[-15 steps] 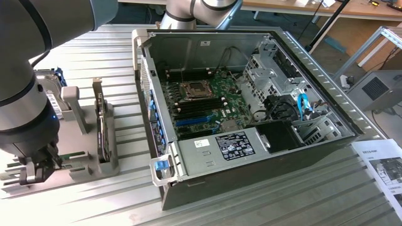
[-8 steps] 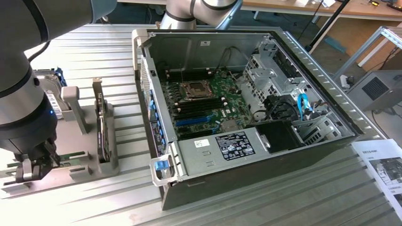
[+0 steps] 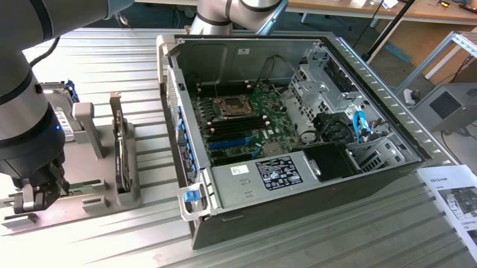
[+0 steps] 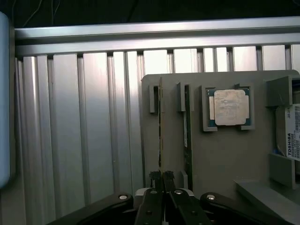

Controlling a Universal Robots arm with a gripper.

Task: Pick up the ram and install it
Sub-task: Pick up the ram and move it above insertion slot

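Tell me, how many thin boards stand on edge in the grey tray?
3: a brown-edged board right at the fingers, a green board beside it, nearer the square chip, and a card in the holder at the tray's right end in the exterior view.

My arm (image 3: 26, 106) stands at the exterior view's left, last links near vertical, wrist (image 3: 30, 151) turned straight down. My pincer (image 3: 33, 196) sits low, pointing downward. Wrist view: my two fingers (image 4: 151, 201) meet at the tips, jaws pressed together, no gap I can see. Side linkages folded in evenly.
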